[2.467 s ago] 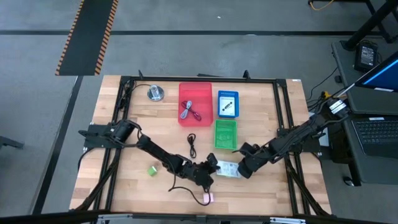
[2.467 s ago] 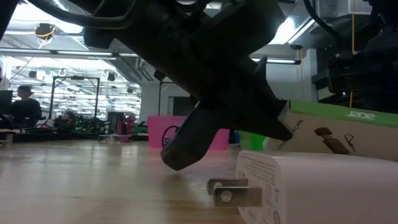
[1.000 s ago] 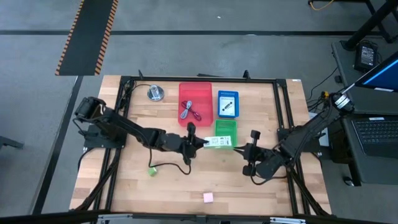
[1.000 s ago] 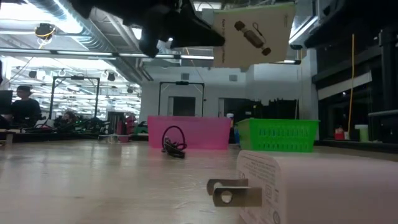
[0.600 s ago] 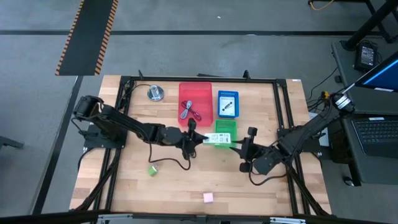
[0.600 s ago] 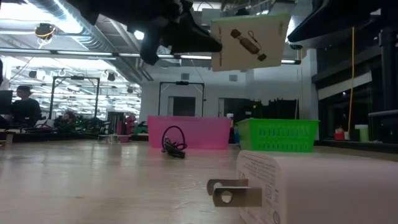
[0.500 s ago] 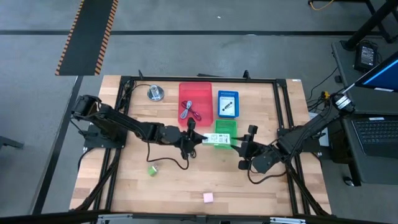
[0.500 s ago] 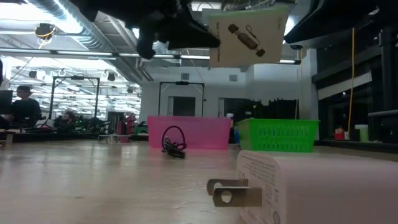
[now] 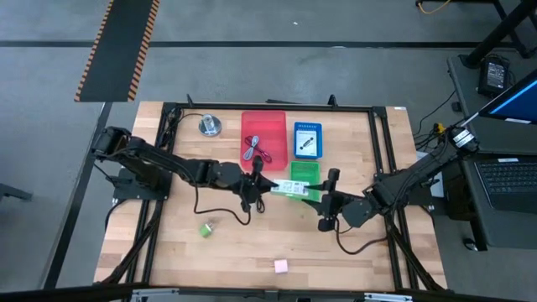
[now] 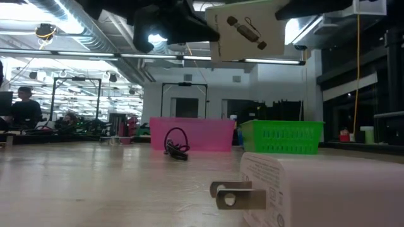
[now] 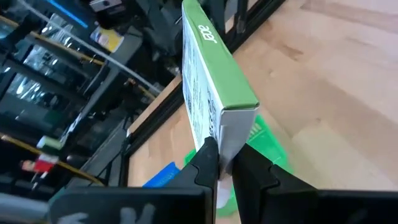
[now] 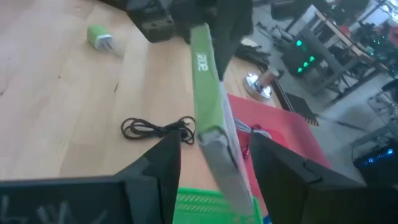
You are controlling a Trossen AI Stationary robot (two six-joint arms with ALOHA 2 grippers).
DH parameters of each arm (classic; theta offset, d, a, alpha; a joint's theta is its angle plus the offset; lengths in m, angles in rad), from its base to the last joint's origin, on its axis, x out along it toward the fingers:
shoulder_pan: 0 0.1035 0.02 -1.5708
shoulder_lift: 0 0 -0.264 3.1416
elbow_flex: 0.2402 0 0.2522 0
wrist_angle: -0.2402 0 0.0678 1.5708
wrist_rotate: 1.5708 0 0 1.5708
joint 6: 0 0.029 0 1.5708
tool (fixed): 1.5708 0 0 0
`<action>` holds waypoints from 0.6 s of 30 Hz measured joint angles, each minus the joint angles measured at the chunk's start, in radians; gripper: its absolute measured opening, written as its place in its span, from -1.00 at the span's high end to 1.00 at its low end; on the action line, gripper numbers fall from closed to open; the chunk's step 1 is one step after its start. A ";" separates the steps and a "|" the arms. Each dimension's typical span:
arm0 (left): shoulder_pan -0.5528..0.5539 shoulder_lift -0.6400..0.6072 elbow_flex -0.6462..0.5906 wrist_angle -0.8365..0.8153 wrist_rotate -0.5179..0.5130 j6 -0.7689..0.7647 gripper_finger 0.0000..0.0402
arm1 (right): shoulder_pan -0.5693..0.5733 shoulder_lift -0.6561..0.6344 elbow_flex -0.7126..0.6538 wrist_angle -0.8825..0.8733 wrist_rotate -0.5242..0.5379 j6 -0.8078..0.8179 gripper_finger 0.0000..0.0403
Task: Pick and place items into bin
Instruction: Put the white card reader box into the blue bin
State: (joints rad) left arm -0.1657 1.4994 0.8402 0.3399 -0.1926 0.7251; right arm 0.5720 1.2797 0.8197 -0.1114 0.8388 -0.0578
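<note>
A white printed packet (image 9: 289, 191) with a green "acer" edge (image 11: 214, 68) hangs in the air over the near edge of the green bin (image 9: 304, 172). My left gripper (image 9: 257, 190) is shut on it, reaching in from the table's left. My right gripper (image 9: 323, 205) comes from the right and is open. Its fingers (image 12: 155, 168) stand on either side of the packet's free end (image 12: 217, 143), apart from it. Red and grey cables (image 9: 256, 149) lie in the red bin (image 9: 263, 126). My left gripper pinches the packet's end nearest the arm (image 11: 219, 146) between its two fingers (image 11: 207, 160). The fingers come nearly level from the table's left. The packet stands on edge, sticks out beyond the fingers toward the right, somewhat tilted, and hangs clear of table and bins.
A blue bin with a white packet (image 9: 307, 141) in it stands right of the red bin. A silver disc (image 9: 210, 126) sits at the far left. A black cable (image 12: 155, 129), a green plug block (image 9: 205, 228) and a pink block (image 9: 280, 266) lie on the wood.
My left gripper has risen a lot and rolled, so the packet has lifted and tipped in the low view. My right gripper has moved toward the table's left, up to the packet's free end.
</note>
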 joint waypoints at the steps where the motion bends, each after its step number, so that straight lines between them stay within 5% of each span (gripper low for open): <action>1: 0.005 0.000 0.000 0.003 0.021 0.013 0.89 | 0.000 0.000 0.000 0.004 -0.002 -0.004 0.17; 11: 0.053 -0.066 0.000 -0.002 0.166 0.069 0.88 | -0.011 0.000 0.000 0.037 0.002 -0.051 0.63; 18: 0.090 -0.075 0.000 -0.057 0.176 0.018 0.86 | -0.032 0.000 -0.002 0.076 0.005 -0.136 0.90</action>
State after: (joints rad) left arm -0.0755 1.4243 0.8406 0.2833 -0.0164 0.7434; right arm 0.5404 1.2797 0.8177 -0.0353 0.8435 -0.1938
